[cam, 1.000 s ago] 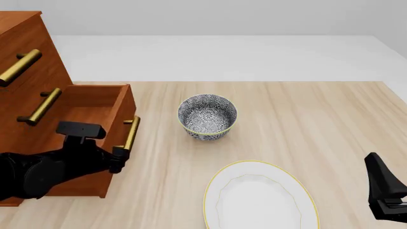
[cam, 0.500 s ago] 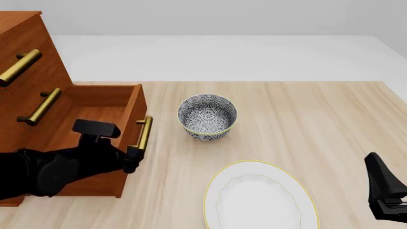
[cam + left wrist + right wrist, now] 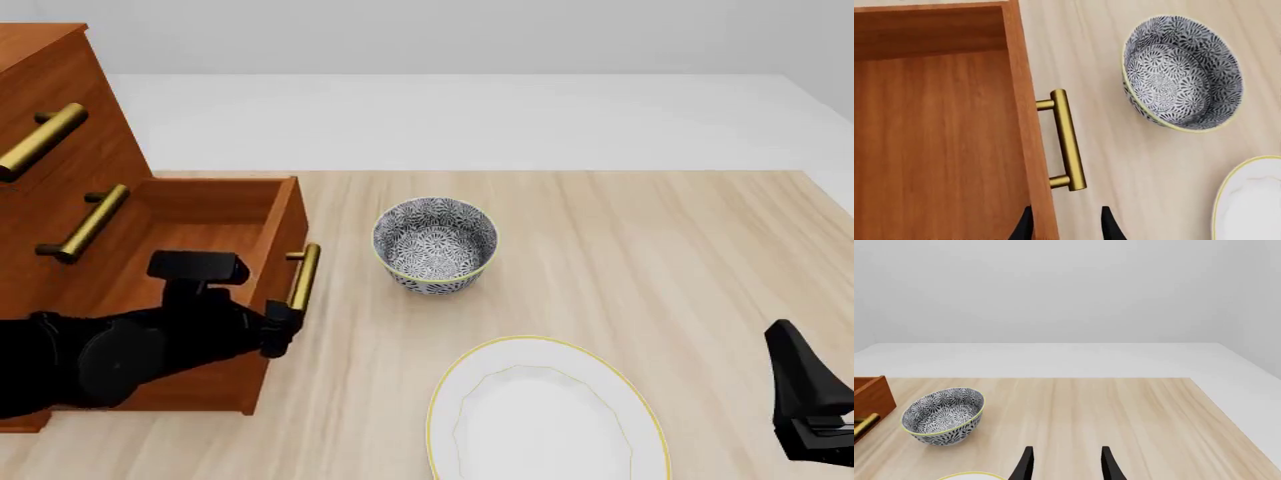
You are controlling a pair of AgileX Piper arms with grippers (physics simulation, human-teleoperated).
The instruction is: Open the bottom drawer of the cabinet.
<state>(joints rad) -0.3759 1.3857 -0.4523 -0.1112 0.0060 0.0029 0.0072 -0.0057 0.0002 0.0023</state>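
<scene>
Cabinet (image 3: pixel 54 150) at frame left, bottom drawer (image 3: pixel 200 250) pulled well out. Left gripper (image 3: pixel 280 325) just below handle (image 3: pixel 303 277), jaws spread, gripping nothing. Pull apparently finished; retreat probably next. Right gripper (image 3: pixel 1065 465) lower right, jaws spread.

Pulled well out of the cabinet (image 3: pixel 60 120): bottom drawer (image 3: pixel 214 235), a reddish-brown wooden box, open-topped, bare wood floor showing inside (image 3: pixel 934 145). One brass bar handle (image 3: pixel 1067 140) on its front panel, on two short posts, facing the tabletop. Tall, reddish-brown cabinet at far left, two upper drawers shut.
</scene>
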